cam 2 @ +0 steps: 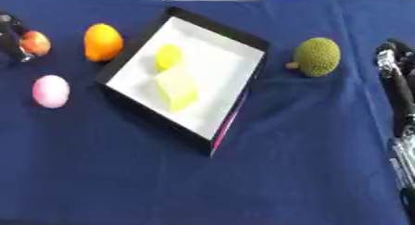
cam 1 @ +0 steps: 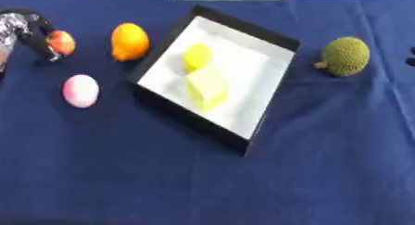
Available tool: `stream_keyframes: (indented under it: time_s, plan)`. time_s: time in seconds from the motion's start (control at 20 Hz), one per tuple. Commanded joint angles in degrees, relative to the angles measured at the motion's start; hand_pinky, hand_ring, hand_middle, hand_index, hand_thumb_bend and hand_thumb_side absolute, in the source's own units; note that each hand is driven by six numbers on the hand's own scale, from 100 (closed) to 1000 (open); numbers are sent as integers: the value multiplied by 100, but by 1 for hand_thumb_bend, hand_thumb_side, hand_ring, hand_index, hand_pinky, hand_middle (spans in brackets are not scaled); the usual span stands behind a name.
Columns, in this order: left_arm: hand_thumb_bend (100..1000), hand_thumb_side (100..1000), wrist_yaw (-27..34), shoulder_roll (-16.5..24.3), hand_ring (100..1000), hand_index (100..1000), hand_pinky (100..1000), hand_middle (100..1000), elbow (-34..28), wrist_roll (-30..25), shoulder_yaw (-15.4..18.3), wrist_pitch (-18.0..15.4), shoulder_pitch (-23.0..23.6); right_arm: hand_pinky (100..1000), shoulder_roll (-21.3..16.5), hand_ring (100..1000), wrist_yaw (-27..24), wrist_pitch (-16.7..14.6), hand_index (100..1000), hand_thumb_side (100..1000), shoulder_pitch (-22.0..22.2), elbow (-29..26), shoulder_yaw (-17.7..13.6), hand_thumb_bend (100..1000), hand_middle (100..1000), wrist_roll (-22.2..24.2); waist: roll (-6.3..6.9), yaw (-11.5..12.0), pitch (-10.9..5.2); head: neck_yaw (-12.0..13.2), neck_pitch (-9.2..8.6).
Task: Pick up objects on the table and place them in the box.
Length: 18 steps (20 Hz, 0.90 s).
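Twin head views, steeply down, table (cam 1: 203,187).

The box (cam 1: 267,39) is set askew at the table's (cam 1: 162,182) middle. In it, a round fruit (cam 1: 196,56) is placed behind a block (cam 1: 207,89), touching it. Left of the box an orange (cam 1: 129,41) is set just beside its wall, an egg (cam 1: 81,90) farther left and nearer, and an apple (cam 1: 61,42) farthest left. Right of the box, well apart, a bumpy fruit (cam 1: 346,56) is set.

The table (cam 1: 324,173) wore matt blue cloth, faintly creased. The box (cam 1: 272,38) had dark walls and a smooth white floor. The green fruit (cam 2: 317,56) looked rough and bumpy; the orange (cam 1: 129,41) and pink egg (cam 1: 81,90) looked smooth.
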Motion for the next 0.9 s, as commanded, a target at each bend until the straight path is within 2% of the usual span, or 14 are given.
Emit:
stream_keyframes:
  time_s: [0.05,0.2,0.35,0.4,0.45,0.6,0.7,0.9]
  plan:
    - [267,100,-44,98,812,738,763,772,-21,59,55,18,-135,984,-68,846,-18,-5,900,735,-76,-148,-13,100,805,24,-62,-6,-21,24,-59]
    - [238,100,-79,83,778,629,727,723,-27,228,54,63,-131,984,-66,846,-18,-6,900,736,-76,-143,-9,100,805,31,-56,-7,-29,28,-41]
    - [201,100,-15,75,753,567,703,687,-183,486,88,125,-177,984,-71,846,-13,-8,900,735,-66,-136,-4,100,805,40,-45,9,-49,34,-10]
    - [100,371,20,84,746,547,697,681,-296,552,74,118,-201,984,-74,846,-11,-10,900,740,-63,-135,-4,100,805,42,-40,14,-56,38,2]
    - [209,100,64,98,742,538,694,670,-443,596,42,78,-240,984,-80,846,-9,-11,900,734,-58,-132,-4,100,804,44,-31,22,-67,43,15]
    - [240,100,185,172,737,529,688,662,-1131,626,-169,-96,-339,984,-96,846,0,-14,900,734,-46,-125,4,100,804,60,-11,45,-96,49,38]
    - [235,100,312,164,732,524,685,654,-1844,550,-401,-302,-422,984,-113,846,8,-14,900,733,-31,-119,5,100,804,65,2,62,-115,55,55]
    - [236,100,787,-90,731,530,687,659,-3192,50,-1019,-610,-625,985,-127,847,14,-19,900,727,-19,-119,-9,100,806,52,14,80,-156,52,66]
